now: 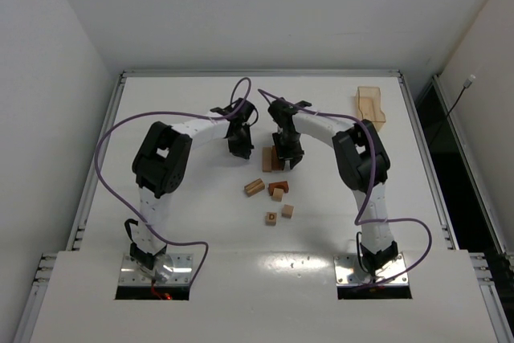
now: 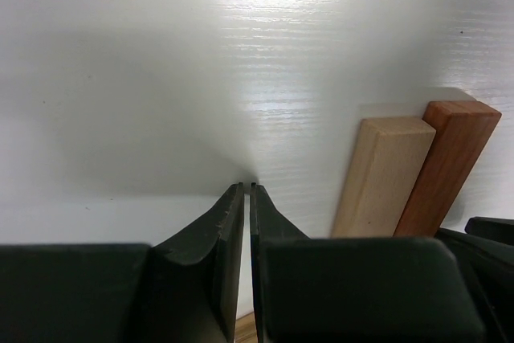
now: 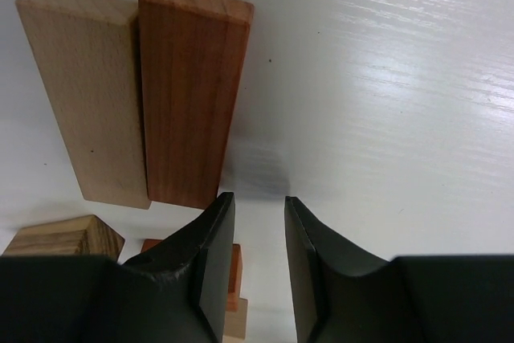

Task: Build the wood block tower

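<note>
Near the middle of the table, a little toward its far edge, the tan bar and the reddish-brown bar lie flat with their long sides touching and their ends roughly level. Nothing rests on them. I judge the pair to be a broad footing, giving later pieces a level seat; the right wrist view shows no step between their top faces.

The right gripper hangs just beside one end of the reddish-brown bar, its fingers a narrow gap apart with nothing between them. The left gripper stands on the tan bar's side, apart from it, its fingers drawn almost together to a hairline slit, also empty. With one on each flank, they look placed to square or steady the pair.

The loose blocks lie scattered between the bars and the near edge: tan and reddish-brown pieces close together, and two small cubes nearer the arms.

Broad white surface runs toward the left and far edges. The tray sits by the far right corner, well apart. The tight spot is around the bars, where both wrists crowd; one arm probably has to back off before the other reaches down.
</note>
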Motion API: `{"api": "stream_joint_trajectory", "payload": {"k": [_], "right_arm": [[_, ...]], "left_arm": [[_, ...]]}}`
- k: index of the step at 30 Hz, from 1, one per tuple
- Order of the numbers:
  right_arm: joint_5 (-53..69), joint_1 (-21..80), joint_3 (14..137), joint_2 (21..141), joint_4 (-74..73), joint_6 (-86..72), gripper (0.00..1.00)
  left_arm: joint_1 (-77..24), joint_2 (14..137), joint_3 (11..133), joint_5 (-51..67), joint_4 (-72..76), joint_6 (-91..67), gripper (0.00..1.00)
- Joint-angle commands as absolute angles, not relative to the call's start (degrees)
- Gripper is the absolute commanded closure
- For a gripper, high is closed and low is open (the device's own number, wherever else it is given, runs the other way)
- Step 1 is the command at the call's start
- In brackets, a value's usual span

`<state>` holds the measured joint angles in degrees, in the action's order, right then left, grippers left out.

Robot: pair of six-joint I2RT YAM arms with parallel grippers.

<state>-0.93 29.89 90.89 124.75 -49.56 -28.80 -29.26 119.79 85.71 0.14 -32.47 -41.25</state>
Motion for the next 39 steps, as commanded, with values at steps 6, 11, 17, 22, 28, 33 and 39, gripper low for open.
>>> {"api": "stream_joint_trajectory", "payload": {"k": [6,11,17,22,28,33,39], "right_arm": [[-1.85,30.32,92.81,125.77,-49.39,-29.97,0.68],[-5.96,30.32,93.51,126.29,-49.92,-29.97,0.75],[-8.61,28.56,96.58,128.58,-49.92,-29.97,0.95],[-9.93,28.04,98.96,130.42,-49.92,-29.97,0.93],[-9.93,28.04,102.04,132.19,-49.39,-29.44,0.85],[-9.32,28.04,103.80,133.33,-49.39,-29.44,0.80],[-8.71,28.56,104.33,133.86,-48.87,-29.44,0.77]], "left_arm": [[-28.92,121.82,86.66,2.54,-32.61,-42.89,0.94],[-28.92,122.43,87.27,2.55,-32.61,-42.89,0.94],[-28.92,122.96,87.28,3.08,-32.61,-42.89,0.94],[-28.92,122.96,87.28,3.08,-32.61,-42.89,0.94],[-28.92,122.96,87.28,3.08,-32.61,-42.89,0.94],[-28.92,122.96,87.28,3.08,-32.61,-42.89,0.94],[-28.92,122.96,87.28,3.08,-32.61,-42.89,0.94]]}}
